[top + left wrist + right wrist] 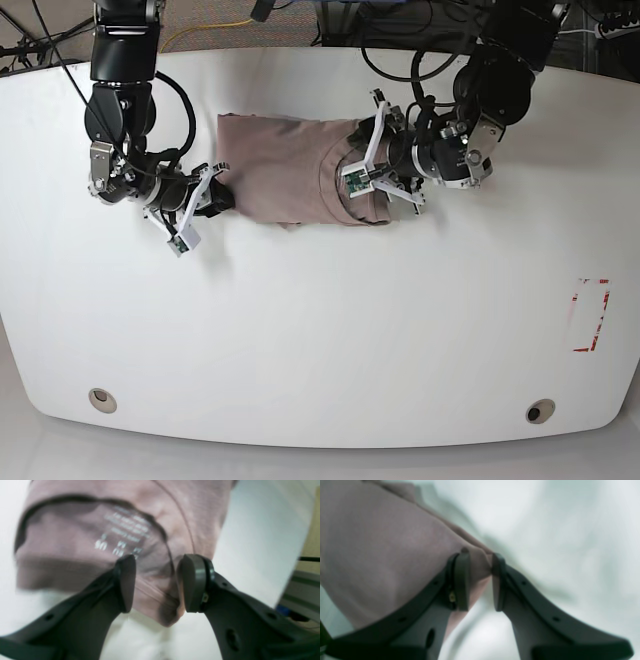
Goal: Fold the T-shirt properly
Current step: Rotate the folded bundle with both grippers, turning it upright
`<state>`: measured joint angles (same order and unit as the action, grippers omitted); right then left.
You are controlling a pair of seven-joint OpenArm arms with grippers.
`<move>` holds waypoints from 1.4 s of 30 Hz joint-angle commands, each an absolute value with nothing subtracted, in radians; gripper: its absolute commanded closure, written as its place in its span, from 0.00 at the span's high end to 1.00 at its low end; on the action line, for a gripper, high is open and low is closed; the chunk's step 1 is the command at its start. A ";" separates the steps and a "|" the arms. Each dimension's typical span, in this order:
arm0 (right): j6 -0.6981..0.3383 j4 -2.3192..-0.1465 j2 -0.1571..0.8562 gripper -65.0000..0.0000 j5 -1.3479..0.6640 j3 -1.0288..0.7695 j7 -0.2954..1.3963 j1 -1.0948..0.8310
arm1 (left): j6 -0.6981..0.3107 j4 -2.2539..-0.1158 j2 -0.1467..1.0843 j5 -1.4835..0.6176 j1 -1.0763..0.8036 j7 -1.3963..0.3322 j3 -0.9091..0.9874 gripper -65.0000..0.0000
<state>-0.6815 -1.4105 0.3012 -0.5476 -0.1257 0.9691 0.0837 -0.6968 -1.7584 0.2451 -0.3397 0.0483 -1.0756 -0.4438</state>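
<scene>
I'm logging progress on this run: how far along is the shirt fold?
Done: the T-shirt is already a narrow folded band held above the table. In hand: the left gripper pinches the collar end, and the right gripper pinches the opposite end. Left: probably the final crosswise fold, then release.

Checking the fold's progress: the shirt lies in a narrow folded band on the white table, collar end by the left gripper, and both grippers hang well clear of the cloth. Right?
Not quite. Both wrist views show cloth between the jaws of the left gripper and right gripper; each pinches an end of the shirt. The band is also held above the table, not lying on it; the rest stands.
</scene>
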 commanded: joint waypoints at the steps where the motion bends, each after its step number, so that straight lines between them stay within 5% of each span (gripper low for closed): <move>1: -0.698 -1.428 0.303 0.21 -0.527 -0.133 0.958 0.071 | -0.698 -1.759 0.266 -0.349 0.084 -1.063 -0.440 0.42; 19: -0.698 -1.716 0.179 0.21 -0.516 -0.114 1.079 -0.157 | -0.698 -1.623 0.320 -0.357 0.311 -1.066 -0.412 0.41; 35: -0.595 -1.782 0.142 0.21 -0.522 0.334 1.090 -0.058 | -0.698 -1.630 0.321 -0.357 0.283 -1.067 -0.176 0.42; 42: -0.605 -1.836 0.150 0.21 -0.527 0.349 1.092 -0.051 | -0.698 -1.796 0.271 -0.351 0.173 -1.066 -0.143 0.42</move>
